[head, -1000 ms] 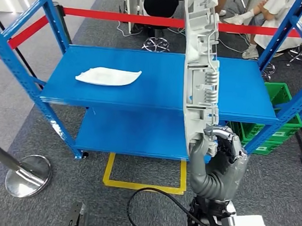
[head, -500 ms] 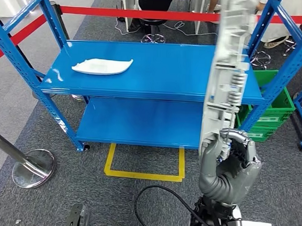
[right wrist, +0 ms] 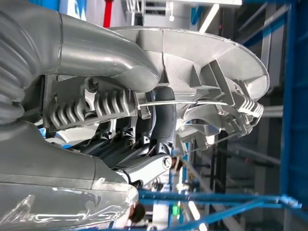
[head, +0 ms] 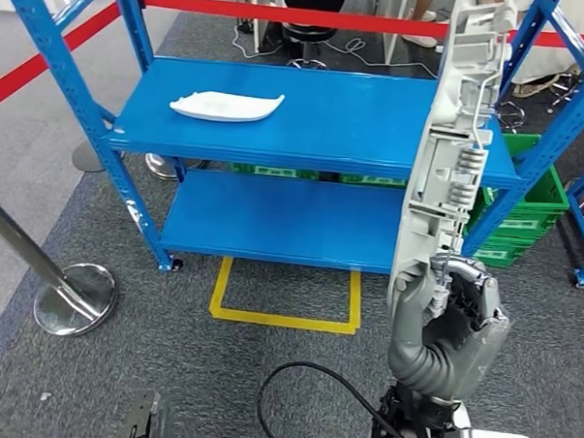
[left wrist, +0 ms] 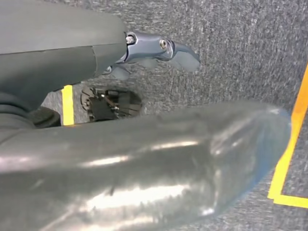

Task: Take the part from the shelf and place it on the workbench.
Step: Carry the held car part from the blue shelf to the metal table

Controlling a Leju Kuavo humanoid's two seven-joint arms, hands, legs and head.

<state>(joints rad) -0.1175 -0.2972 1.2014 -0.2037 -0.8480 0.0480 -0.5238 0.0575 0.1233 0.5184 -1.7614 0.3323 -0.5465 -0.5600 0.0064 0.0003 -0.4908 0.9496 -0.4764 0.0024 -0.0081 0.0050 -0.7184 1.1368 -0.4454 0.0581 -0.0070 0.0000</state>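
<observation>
Part (head: pixel 453 158) of grey moulded plastic, long and ribbed, is held upright by the right hand (head: pixel 450 318), whose fingers and thumb are clamped round its lower end, in front of the blue shelf (head: pixel 337 109). Its upper end is cut off by the top edge of the head view, so its full length cannot be made out. Behind the part, the right end of the shelf's upper deck is hidden, and a green crate (head: pixel 542 206) beyond the shelf's right post is only partly seen. On the upper deck, toward its left end and well apart from the held part, a second flat white piece (head: pixel 224 106) is lying. On the floor before the shelf a yellow tape square (head: pixel 285 321) is marked, and a black cable (head: pixel 304 380) is looped nearer the robot.

In the right wrist view the same clamp is seen close up: the thumb (right wrist: pixel 105 53) is pressed over the ribbed side of the part (right wrist: pixel 211 62) and dark fingers (right wrist: pixel 163 115) are wrapped behind it; the far background is blurred.

The left hand (left wrist: pixel 138 144) is seen above grey carpet, blurred; nothing is held, one finger (left wrist: pixel 163 48) being stretched out apart from the thumb.

Compared with half a second ago, the whole picture has shifted, so the camera has moved; the part is still clamped in the right hand, and remains tilted slightly rightward at its top.
</observation>
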